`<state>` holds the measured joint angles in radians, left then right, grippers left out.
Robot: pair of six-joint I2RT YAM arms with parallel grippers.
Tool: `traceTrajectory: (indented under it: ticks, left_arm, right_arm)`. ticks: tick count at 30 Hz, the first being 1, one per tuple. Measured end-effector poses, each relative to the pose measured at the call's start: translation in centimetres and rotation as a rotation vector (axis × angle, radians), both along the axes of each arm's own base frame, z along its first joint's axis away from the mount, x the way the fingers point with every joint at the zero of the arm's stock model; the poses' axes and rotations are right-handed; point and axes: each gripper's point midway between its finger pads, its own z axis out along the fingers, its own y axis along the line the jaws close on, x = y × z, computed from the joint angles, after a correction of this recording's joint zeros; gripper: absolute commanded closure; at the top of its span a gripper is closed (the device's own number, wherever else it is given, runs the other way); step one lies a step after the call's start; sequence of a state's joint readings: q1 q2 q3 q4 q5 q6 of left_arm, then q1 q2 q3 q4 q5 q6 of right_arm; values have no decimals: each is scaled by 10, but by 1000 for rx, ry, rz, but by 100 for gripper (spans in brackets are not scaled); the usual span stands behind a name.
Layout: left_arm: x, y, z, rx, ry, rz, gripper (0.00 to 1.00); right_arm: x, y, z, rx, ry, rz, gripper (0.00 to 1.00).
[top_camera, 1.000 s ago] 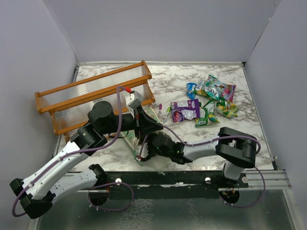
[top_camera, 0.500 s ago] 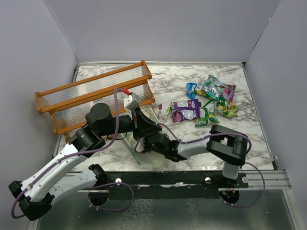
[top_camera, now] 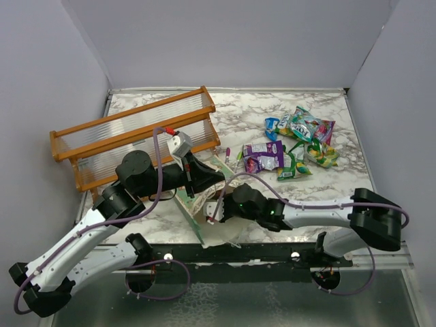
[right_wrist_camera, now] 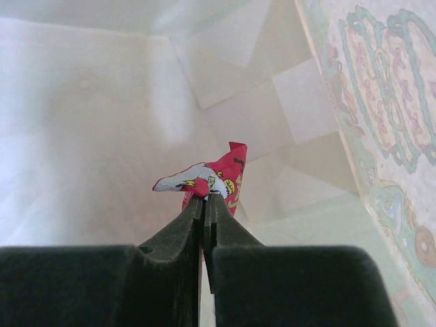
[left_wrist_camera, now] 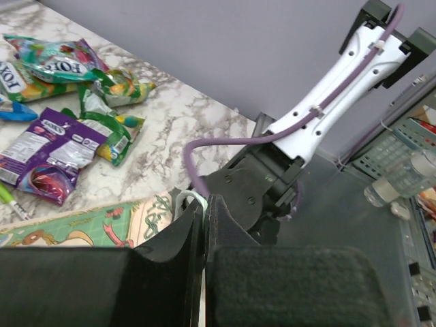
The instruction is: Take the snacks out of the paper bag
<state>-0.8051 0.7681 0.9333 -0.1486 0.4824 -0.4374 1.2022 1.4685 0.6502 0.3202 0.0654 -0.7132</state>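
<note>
Right end effector (right_wrist_camera: pixel 203 204) was deep inside the paper bag (right_wrist_camera: pixel 102 109), fingers pressed together on one corner of a red-pink packet (right_wrist_camera: pixel 216 178). It had a thin bite only, with the rest of the packet hanging free against the cream lining.

Left end effector (left_wrist_camera: pixel 205 211) was shut at the bag's mouth. Whether it held rim or string handle, I could not tell. The bag lay on its side on the counter (top_camera: pixel 272 109), near the front edge.

Risks, as judged:
- The corner pinch may slip if the crinkly foil drags on the lining or catches the mouth on the way out.
- If the left hold gives, the bag may slide along with the packet instead of releasing it.

Surroundings: other snacks (top_camera: pixel 300 139) lay heaped at far right, a purple packet (top_camera: pixel 263 157) nearest the bag. Two marker pens (top_camera: pixel 227 155) lay between bag and heap — directly across a likely drop path. An orange rack (top_camera: pixel 129 133) stood behind the left arm. Both arms crowded the bag mouth, leaving little room.
</note>
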Motion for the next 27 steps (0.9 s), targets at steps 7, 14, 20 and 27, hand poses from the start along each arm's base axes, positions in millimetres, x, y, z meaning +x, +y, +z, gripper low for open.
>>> traceTrajectory:
  ticks: [7, 14, 20, 27]
  left_arm:
    - [12, 8, 5, -11, -20, 90, 100]
    - [25, 11, 1, 6, -7, 162, 100]
    - [32, 10, -1, 22, 3, 188, 100]
    - [44, 17, -2, 33, 9, 274, 100]
  right_arm:
    - [-36, -14, 35, 70, 24, 165, 99]
    - [-66, -26, 88, 177, 24, 290, 99]
    - [-77, -45, 164, 267, -26, 316, 99]
    - [-92, -90, 270, 413, -159, 326, 99]
